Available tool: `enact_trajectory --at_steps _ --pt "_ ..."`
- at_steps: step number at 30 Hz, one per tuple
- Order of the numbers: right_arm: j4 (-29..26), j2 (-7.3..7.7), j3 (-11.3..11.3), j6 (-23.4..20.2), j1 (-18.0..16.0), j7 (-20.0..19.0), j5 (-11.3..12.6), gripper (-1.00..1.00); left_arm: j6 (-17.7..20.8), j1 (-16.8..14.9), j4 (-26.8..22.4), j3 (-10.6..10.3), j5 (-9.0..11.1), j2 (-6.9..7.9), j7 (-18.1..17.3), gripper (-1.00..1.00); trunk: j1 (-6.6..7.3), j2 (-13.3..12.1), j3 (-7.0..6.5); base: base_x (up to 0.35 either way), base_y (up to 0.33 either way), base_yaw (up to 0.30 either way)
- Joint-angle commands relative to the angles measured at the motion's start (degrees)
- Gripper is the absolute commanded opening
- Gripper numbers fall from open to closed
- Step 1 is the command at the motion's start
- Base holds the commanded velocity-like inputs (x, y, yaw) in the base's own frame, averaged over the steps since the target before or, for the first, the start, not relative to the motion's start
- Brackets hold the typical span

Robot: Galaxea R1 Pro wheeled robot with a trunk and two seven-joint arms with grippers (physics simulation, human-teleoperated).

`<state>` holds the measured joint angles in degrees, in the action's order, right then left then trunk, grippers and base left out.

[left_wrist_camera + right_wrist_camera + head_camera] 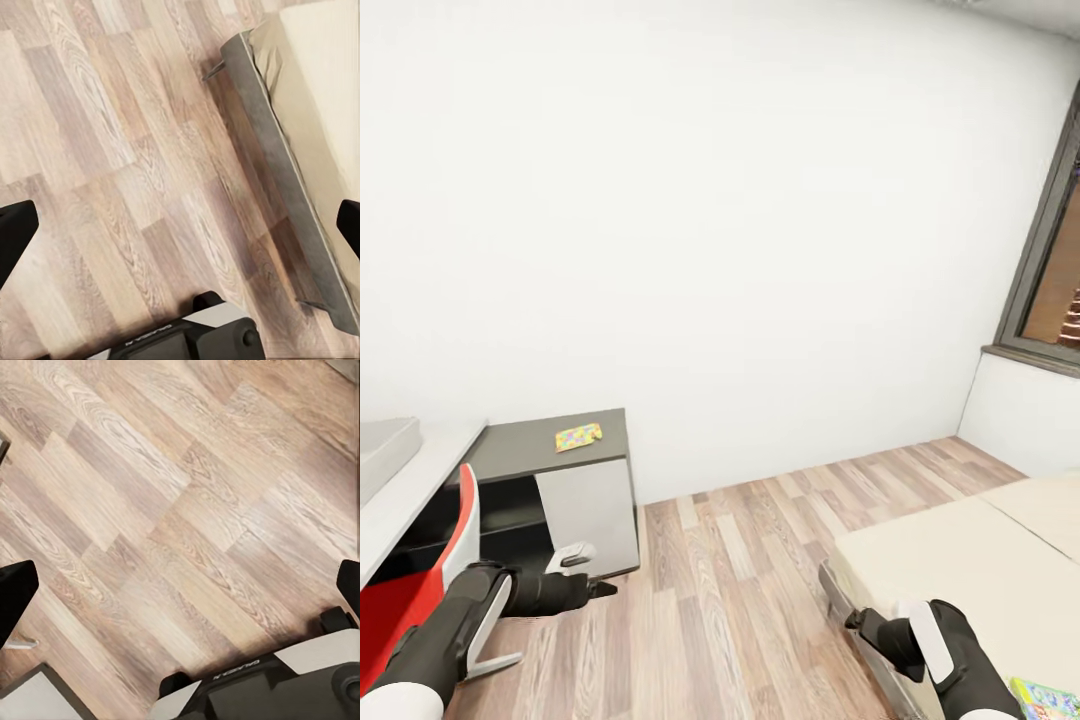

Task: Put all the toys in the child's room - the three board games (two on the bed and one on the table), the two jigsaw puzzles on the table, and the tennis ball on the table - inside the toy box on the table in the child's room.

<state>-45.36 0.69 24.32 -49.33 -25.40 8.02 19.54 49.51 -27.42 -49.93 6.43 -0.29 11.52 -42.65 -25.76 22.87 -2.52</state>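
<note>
1. Between the desk [550, 440] and the bed [980, 570], the robot stands over bare plank floor [750, 560]; my guess is it is on its way to fetch a toy.
2. Both arms hang low. The left gripper [605, 588] and right gripper [855, 620] each carry nothing; in each wrist view the black fingertips [16, 232] sit at opposite edges of the picture, so the jaws are spread wide.
3. To do this well, I would turn right toward the bed, where a corner of one game box [1045, 700] shows on the mattress at the picture's edge, and keep the jaws wide until they straddle the box's edge.
4. Mind the red chair [420, 590] close beside the left arm when the base swings.
5. Count: one puzzle [578, 437] on the dark desk top, one game box, and one grey bin [385, 450] on the light top, partly cut off. I cannot see the ball.
</note>
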Motion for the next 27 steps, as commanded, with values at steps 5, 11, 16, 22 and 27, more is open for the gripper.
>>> enact_trajectory --at_steps 5,11,16,22,27 --pt "-0.1 0.05 0.1 -0.1 0.0 0.4 0.6 1.00 0.5 0.0 0.0 0.2 0.1 0.89 -0.2 1.00 -0.03 0.0 -0.13 0.000 0.000 -0.277" --pt "0.0 0.00 0.1 -0.1 0.0 0.4 0.6 1.00 0.5 0.0 -0.1 0.1 0.1 1.04 -0.2 1.00 -0.03 0.0 -0.32 0.000 0.000 -0.277" --pt "0.0 0.09 0.1 -0.1 0.0 0.4 0.6 1.00 0.5 0.0 -0.1 0.1 0.1 1.05 -0.2 1.00 -0.03 0.0 -0.48 0.000 0.000 -0.277" --pt "0.1 0.02 0.1 0.0 0.0 0.5 0.7 1.00 0.5 0.0 -0.1 0.1 0.0 1.10 -0.2 1.00 -0.03 0.0 -0.65 0.000 0.000 -0.277" --pt "0.2 0.08 0.1 0.0 0.0 0.5 0.7 1.00 0.4 0.0 -0.1 0.0 0.0 1.05 -0.2 1.00 -0.03 0.0 -0.80 0.000 0.000 -0.277"
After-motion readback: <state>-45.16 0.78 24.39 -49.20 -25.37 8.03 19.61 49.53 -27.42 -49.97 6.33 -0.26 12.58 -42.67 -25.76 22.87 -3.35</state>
